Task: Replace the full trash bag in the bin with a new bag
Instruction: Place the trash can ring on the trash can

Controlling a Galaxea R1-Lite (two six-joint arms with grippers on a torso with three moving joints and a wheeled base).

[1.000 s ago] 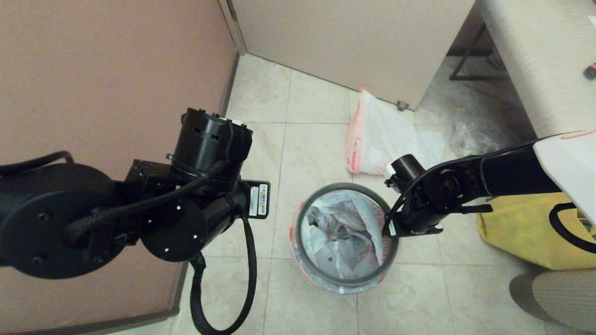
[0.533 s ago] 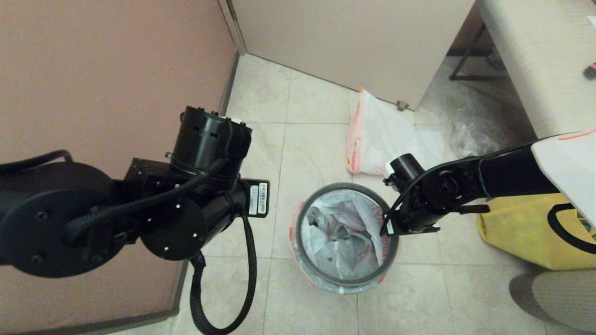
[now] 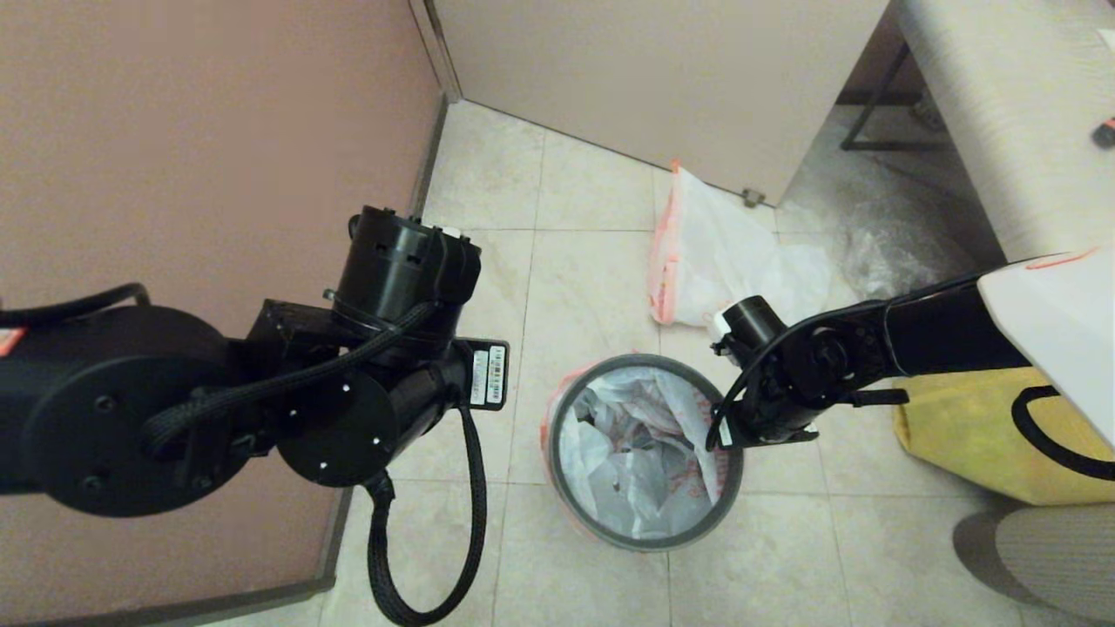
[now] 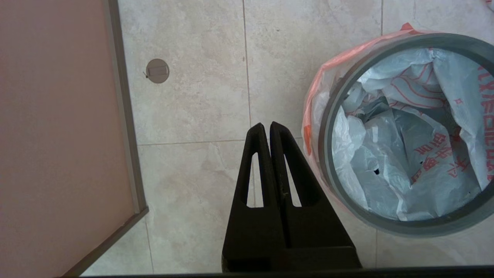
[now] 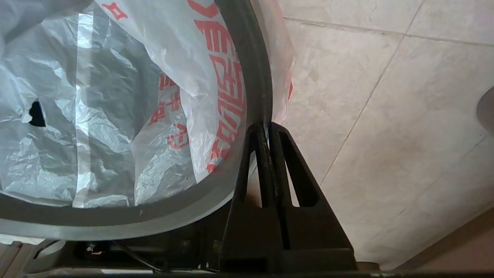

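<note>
The bin stands on the tile floor, its black wall hidden under the full trash bag [image 3: 640,461], white with red print and an orange-red hem [image 4: 308,116] folded outward. The grey ring [image 3: 557,418] sits round the bin's mouth. My right gripper [image 5: 267,124] is at the ring's right side [image 5: 254,77], shut on its edge and the bag hem. My left gripper [image 4: 267,125] hangs shut and empty over the floor, left of the bin. The new bag [image 3: 714,261] lies flat on the floor behind the bin.
A yellow cloth tote [image 3: 967,435] stands right of the bin, under my right arm. A clear wrinkly bag [image 3: 880,252] lies beneath the table [image 3: 1002,113] at the back right. Partition walls [image 3: 218,131] close off the left and back.
The ring and my right gripper have shifted a little toward the near left, and the ring looks slightly larger. My left arm has edged right.
</note>
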